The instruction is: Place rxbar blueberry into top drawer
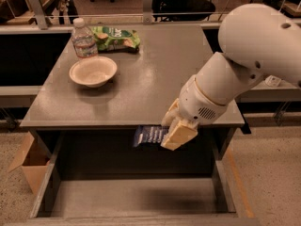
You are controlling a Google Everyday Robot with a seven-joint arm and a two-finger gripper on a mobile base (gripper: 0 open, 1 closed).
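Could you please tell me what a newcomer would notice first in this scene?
The big white robot arm dominates the right side, its gripper holding a small dark navy snack bar just past the grey desk front edge. Below, the wide grey metal drawer stands open; a white bowl sits on the desk's left.

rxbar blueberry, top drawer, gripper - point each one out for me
rxbar blueberry (148,135), camera view, middle of the visible dark wrapper.
top drawer (136,197), camera view, bare floor of the open tray.
gripper (168,133), camera view, midway between fingertips clamped on the bar, above the drawer.
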